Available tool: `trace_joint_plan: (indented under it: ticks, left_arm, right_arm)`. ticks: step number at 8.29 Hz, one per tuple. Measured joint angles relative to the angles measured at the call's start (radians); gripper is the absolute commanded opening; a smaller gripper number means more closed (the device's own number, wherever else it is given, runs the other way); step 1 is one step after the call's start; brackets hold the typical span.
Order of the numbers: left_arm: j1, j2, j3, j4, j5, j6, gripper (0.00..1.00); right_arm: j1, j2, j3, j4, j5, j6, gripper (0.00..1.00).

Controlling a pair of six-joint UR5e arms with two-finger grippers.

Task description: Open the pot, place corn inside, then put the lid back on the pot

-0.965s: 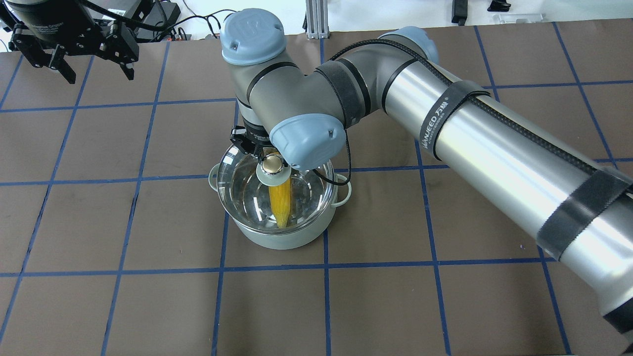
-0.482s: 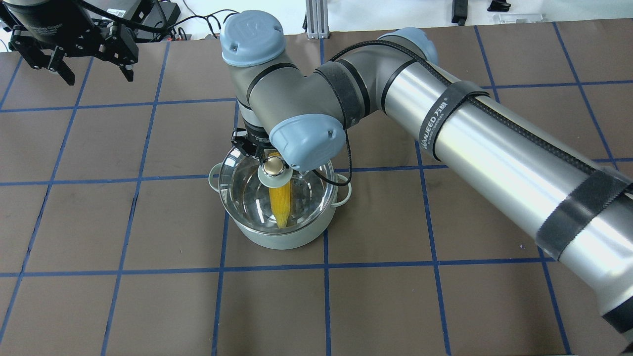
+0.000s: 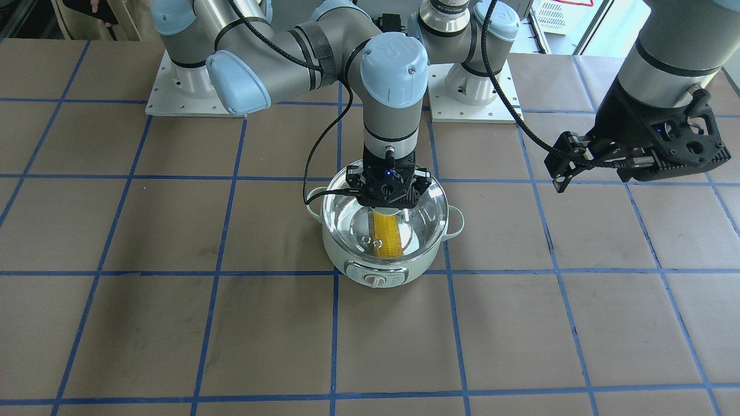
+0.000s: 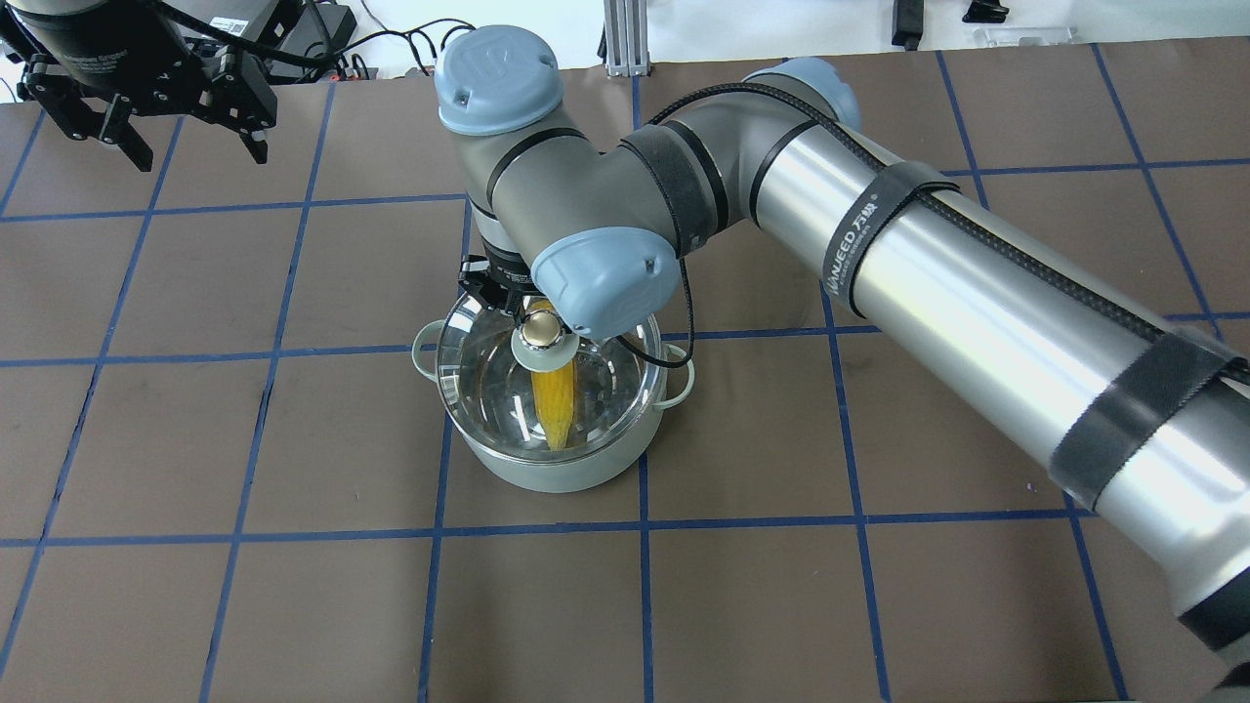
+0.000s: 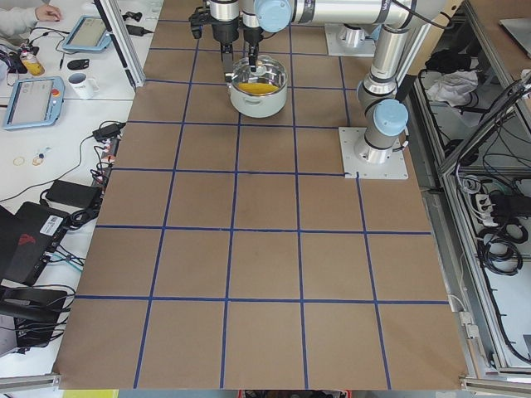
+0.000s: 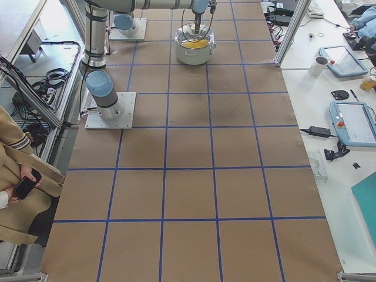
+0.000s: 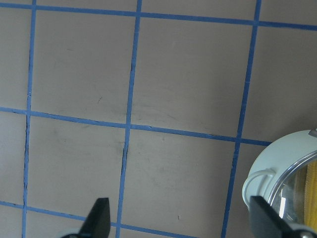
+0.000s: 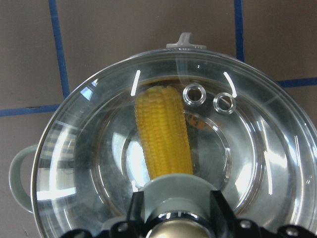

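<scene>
The mint-green pot (image 4: pixel 547 474) stands mid-table, its control knob (image 3: pixel 376 281) facing away from me. The yellow corn (image 4: pixel 554 400) lies inside it, seen through the glass in the right wrist view (image 8: pixel 162 131). The clear glass lid (image 4: pixel 488 381) sits over the pot's mouth, about level with its rim; I cannot tell if it rests fully. My right gripper (image 3: pixel 386 199) is shut on the lid's beige ball knob (image 4: pixel 540 332). My left gripper (image 4: pixel 195 151) is open and empty, high at the far left; the pot's handle shows at its view's edge (image 7: pixel 252 181).
The brown table (image 4: pixel 293 605) carries a blue tape grid. The right arm's long link (image 4: pixel 977 293) crosses above the table's right half. The robot bases (image 3: pixel 191 86) stand at the table's robot side. Tablets and a mug (image 5: pixel 81 83) lie on a side bench.
The lid, held by my right gripper, has barely moved and is still over the pot. The left gripper has barely moved.
</scene>
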Motion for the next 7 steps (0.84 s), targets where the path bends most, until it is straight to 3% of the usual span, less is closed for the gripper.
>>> trace_joint_plan:
  ticks: [2,4,7]
  left_arm:
    - [0.000,-0.007,0.002,-0.001,0.004,0.000,1.00]
    - [0.000,-0.008,0.002,-0.001,0.005,0.000,1.00]
    - [0.000,-0.007,0.000,-0.002,0.005,0.000,1.00]
  right_arm:
    - [0.000,0.007,0.000,-0.004,0.000,0.000,0.51]
    - [0.000,0.009,-0.001,-0.006,-0.001,0.002,1.00]
    - [-0.005,-0.005,-0.003,-0.014,-0.004,0.036,1.00]
